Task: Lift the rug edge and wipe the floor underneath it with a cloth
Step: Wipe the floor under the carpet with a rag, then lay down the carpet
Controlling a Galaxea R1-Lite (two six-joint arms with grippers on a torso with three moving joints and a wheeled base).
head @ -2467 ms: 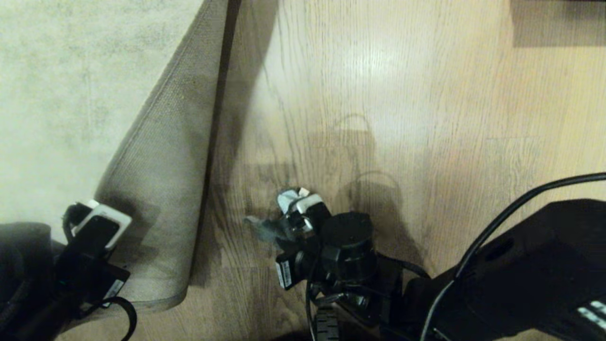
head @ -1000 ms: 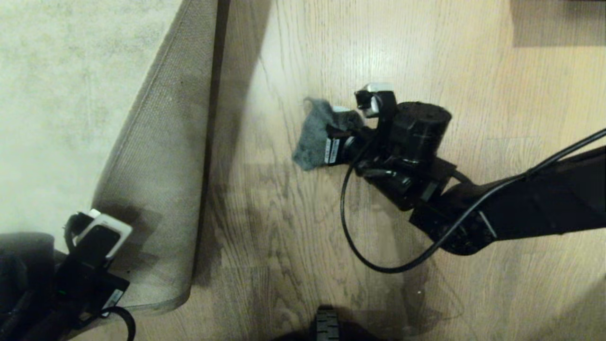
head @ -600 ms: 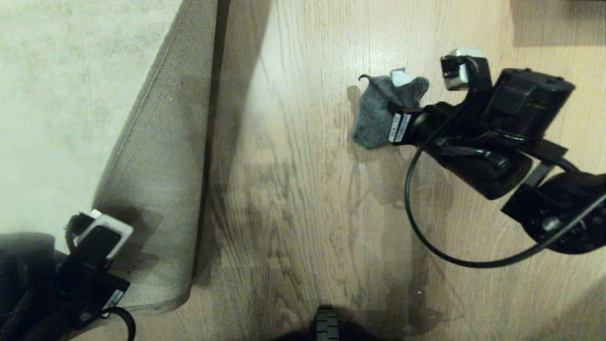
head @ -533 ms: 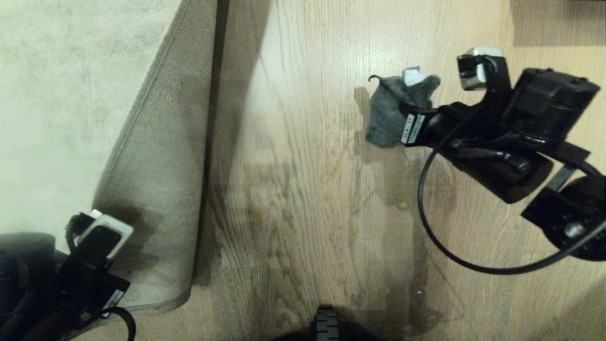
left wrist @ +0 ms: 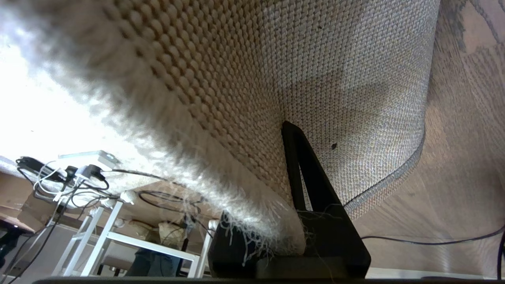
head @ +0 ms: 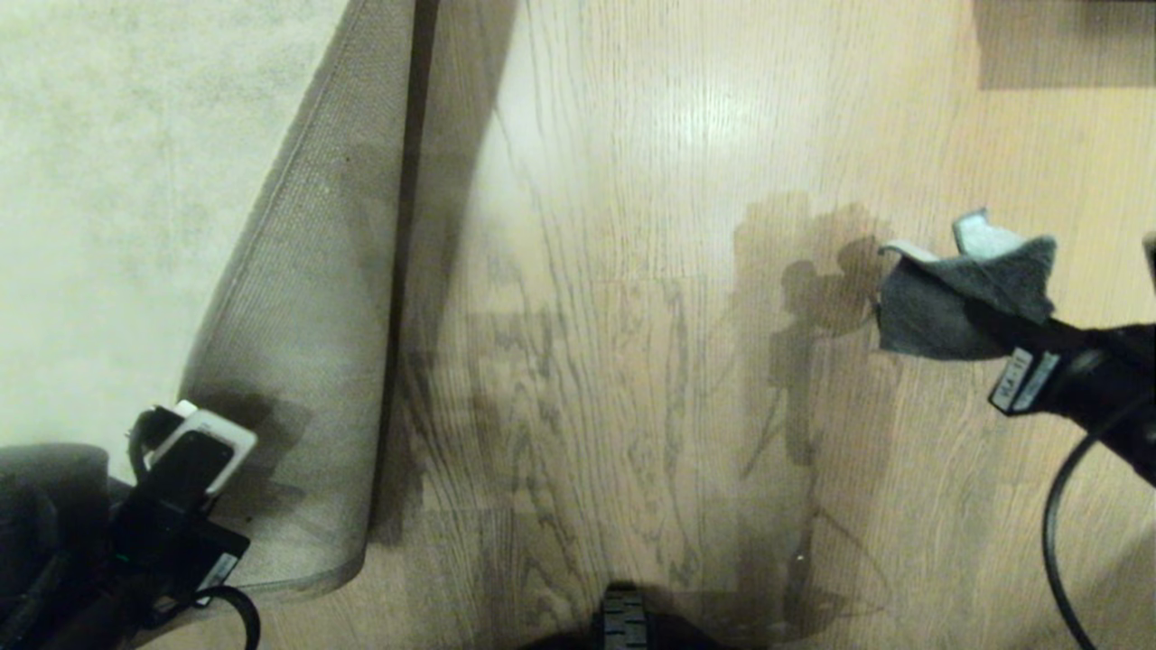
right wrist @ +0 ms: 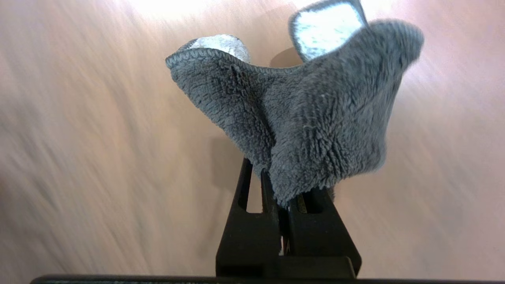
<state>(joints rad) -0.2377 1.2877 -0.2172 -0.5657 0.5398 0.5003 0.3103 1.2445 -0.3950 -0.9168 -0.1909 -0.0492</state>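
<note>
The left gripper [left wrist: 294, 189] pinches the folded-up pale beige rug edge [head: 307, 361], while the right gripper [right wrist: 282, 185] squeezes the fluffy dark grey cloth [head: 957, 293] above the light brown wood floor [head: 632, 271].

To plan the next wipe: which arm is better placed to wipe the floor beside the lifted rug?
Right: the right gripper grips the cloth above the floor; the left gripper is busy gripping the rug edge.

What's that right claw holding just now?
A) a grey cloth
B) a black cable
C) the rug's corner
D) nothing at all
A: the right gripper has its jaws shut on the fluffy grey cloth, held over the floor; the rug edge is pinched by the left gripper.
</note>
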